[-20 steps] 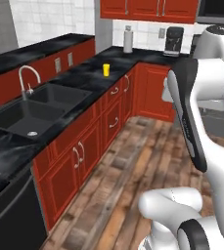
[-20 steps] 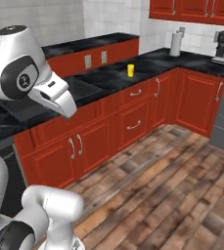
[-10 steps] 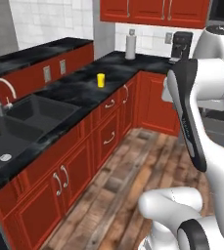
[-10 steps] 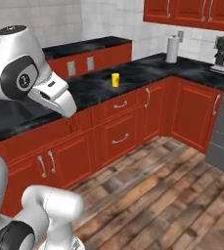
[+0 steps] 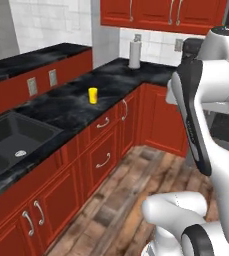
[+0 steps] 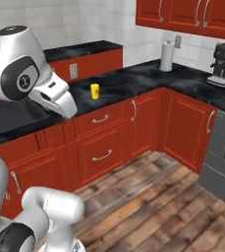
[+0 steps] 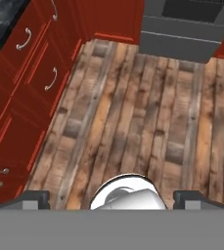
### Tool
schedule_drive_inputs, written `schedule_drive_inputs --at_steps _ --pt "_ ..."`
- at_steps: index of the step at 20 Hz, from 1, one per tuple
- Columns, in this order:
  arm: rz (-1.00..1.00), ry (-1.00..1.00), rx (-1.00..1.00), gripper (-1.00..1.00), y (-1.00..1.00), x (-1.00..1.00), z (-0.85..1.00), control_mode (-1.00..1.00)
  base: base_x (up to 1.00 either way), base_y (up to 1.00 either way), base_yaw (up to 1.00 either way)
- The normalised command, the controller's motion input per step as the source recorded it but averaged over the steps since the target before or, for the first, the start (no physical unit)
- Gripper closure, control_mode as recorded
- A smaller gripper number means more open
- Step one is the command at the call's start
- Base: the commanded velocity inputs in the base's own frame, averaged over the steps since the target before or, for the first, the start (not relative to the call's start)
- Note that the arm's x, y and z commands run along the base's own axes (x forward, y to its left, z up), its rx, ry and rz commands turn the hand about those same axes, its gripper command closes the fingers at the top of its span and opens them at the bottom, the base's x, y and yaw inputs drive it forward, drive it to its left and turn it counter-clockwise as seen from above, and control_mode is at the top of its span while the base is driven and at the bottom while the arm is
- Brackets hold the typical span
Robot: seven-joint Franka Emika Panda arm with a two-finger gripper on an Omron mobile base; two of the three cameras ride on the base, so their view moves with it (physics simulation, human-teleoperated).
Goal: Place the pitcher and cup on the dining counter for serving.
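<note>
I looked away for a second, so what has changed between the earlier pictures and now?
The base drove, so both base views slid along the black marbled countertop: the sink now sits further toward the left edge, and the small opaque yellow cup appears nearer. Nothing on the counter itself moved. The cup and the white paper towel roll stand where they were. The open gripper took hold of nothing and still points at the wooden floor.

A home kitchen: red cabinets (image 6: 104, 147), black marbled worktop (image 5: 71, 105), sink (image 5: 16, 137), coffee machine (image 6: 224, 64), plank floor (image 7: 133, 122).
</note>
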Motion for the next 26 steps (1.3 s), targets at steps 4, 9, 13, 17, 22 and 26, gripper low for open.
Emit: schedule_drive_inputs --at_steps 4,9,13,17,22,26 --pt "0.00 0.00 0.00 -1.00 0.00 0.00 0.00 1.00 1.00 -0.13 0.41" --pt "0.00 0.00 0.00 -1.00 0.00 0.00 0.00 1.00 1.00 -0.12 0.48" --pt "0.00 0.00 0.00 -1.00 0.00 0.00 0.00 1.00 1.00 -0.27 0.54" --pt "0.00 0.00 0.00 -1.00 0.00 0.00 0.00 1.00 1.00 -0.67 0.47" --pt "0.00 0.00 0.00 -1.00 0.00 0.00 0.00 1.00 0.98 -0.70 0.53" --pt "0.00 0.00 0.00 -1.00 0.00 0.00 0.00 1.00 0.54 -0.60 0.57"
